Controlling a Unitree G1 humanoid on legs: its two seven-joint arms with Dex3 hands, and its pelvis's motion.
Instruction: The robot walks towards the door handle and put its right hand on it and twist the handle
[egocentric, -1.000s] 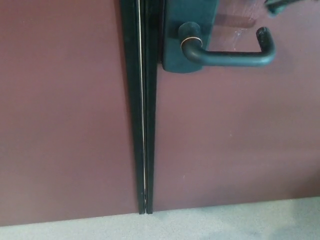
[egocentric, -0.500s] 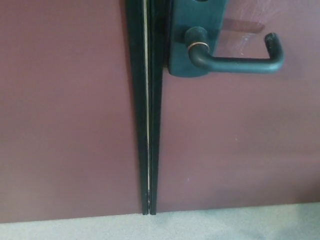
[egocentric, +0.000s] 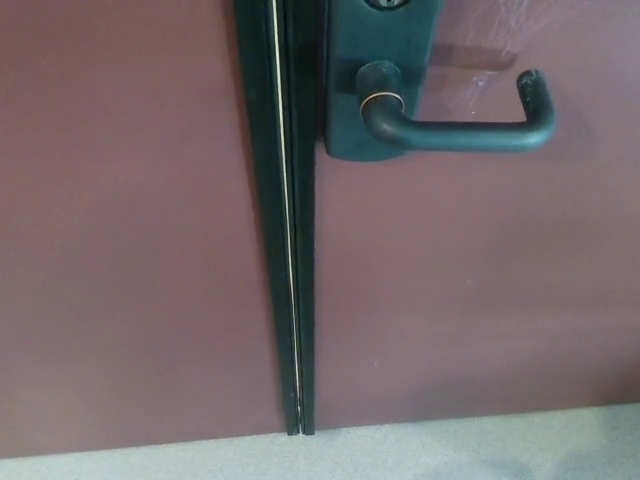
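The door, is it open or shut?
Shut: the door sits flush beside the other panel, only a thin seam between them.

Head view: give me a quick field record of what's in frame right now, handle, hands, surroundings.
door handle: black lever, level, its free end pointing to picture right and bent back toward the door
backplate: dark plate behind the lever's pivot, running out of the top edge of the picture
door: reddish-brown panels on both sides of a dark vertical seam
floor: pale grey strip along the bottom
left hand: not in view
right hand: not in view
contact with handle: none visible
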